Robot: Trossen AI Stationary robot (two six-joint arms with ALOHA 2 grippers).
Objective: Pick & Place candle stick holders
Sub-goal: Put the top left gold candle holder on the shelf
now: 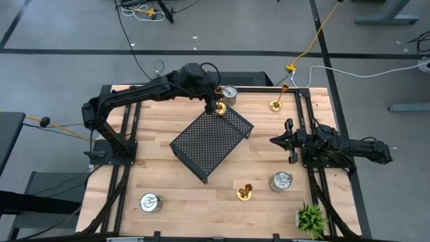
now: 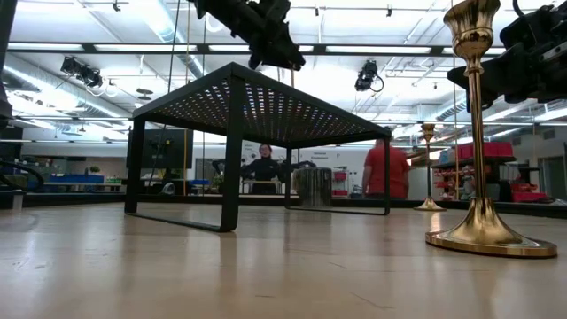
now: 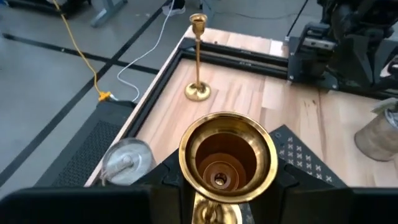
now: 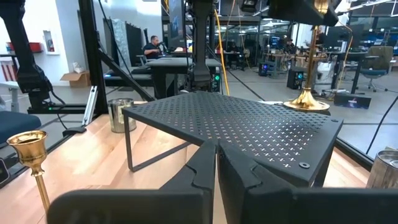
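Note:
My left gripper (image 1: 218, 105) is shut on a gold candle stick holder (image 3: 227, 155) over the far corner of the black perforated tray (image 1: 209, 141). The holder's round base (image 4: 306, 102) appears to rest on the tray top. A silver holder (image 1: 229, 93) stands just beyond that corner. Another gold holder (image 1: 275, 104) stands at the far right. A third gold holder (image 1: 244, 193) and two silver holders (image 1: 280, 181) (image 1: 150, 202) stand near the front. My right gripper (image 1: 279, 140) is shut and empty at the table's right. My left gripper holds the gold holder high up, just under its cup (image 3: 227, 163). One finger (image 3: 168, 180) shows on each side. The cup hides the place of contact. The fingers come from above, slanting down. The holder stands upright with its stem below the gripper.
A small green plant (image 1: 310, 218) sits at the near right corner. Black frame rails (image 1: 302, 114) run along the table's sides. People show in the room beyond the table (image 2: 387, 168). The tray stands on legs, with open space under it (image 2: 266, 177).

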